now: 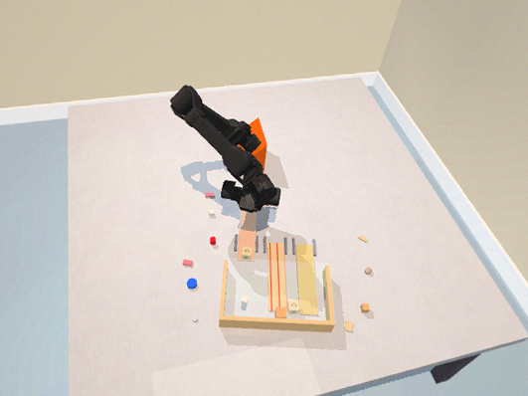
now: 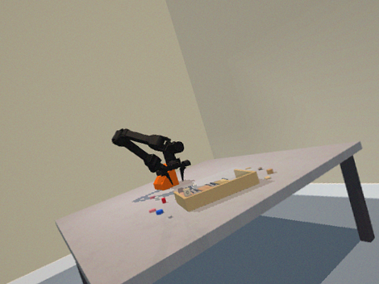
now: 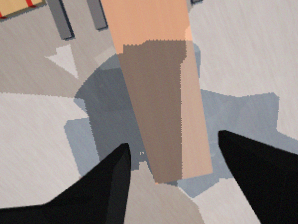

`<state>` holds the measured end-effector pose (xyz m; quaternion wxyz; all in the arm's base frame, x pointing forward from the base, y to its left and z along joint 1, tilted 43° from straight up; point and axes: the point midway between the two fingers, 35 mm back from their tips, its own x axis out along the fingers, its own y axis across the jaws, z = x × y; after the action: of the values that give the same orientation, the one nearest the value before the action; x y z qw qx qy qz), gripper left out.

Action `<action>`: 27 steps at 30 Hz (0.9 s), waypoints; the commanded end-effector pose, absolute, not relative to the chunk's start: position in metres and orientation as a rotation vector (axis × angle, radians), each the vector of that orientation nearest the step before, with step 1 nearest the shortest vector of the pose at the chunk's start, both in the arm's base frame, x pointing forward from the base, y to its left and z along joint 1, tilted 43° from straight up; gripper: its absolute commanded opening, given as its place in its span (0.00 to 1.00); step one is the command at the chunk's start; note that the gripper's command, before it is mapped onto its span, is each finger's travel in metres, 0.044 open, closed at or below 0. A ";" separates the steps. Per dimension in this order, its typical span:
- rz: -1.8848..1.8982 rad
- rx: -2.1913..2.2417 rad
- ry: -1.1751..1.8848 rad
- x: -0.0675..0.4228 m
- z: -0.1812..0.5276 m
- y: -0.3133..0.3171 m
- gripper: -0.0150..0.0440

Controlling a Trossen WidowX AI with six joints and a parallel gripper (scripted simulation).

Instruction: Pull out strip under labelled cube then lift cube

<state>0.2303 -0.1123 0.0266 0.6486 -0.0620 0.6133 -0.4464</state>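
The top view looks steeply down on the table [image 1: 132, 241] from high above its front. The exterior view stands far back at roughly table height, probably off one corner. The wrist view stares down, very close. All three share the peach strip's [image 3: 165, 100] pulled-out end.

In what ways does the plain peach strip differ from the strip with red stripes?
The peach strip is plain and lies pulled mostly out of the wooden tray, toward the open gripper; the red-striped strip remains inside. The peach strip carries a cube. Both are long, flat and roughly parallel.
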 end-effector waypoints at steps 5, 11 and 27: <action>-1.021 -0.141 1.393 0.257 0.034 -0.122 1.00; -1.021 -0.141 1.392 0.275 0.040 -0.127 1.00; -1.022 -0.140 1.389 0.323 0.055 -0.144 1.00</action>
<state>0.3120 -0.1383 0.0515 0.6501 -0.0594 0.6100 -0.4491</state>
